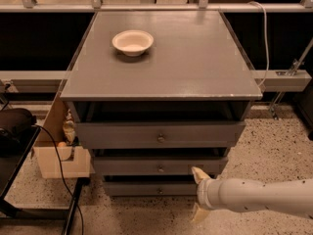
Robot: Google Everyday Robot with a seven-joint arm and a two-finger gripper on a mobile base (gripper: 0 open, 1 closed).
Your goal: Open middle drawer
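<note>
Speckled floor point(276, 148) carries a grey three-drawer cabinet point(195, 67) topped by a white bowl point(132, 41). The middle drawer point(127, 166) sits second down. The gripper point(198, 194), fingers spread wide and empty, hovers at that drawer's right end.

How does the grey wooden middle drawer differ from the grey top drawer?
The top drawer has a taller front than the middle drawer. The top drawer's round metal knob is bigger than the middle drawer's. The white gripper, open, is by the middle drawer's right end. Both are grey, one centred knob each.
</note>
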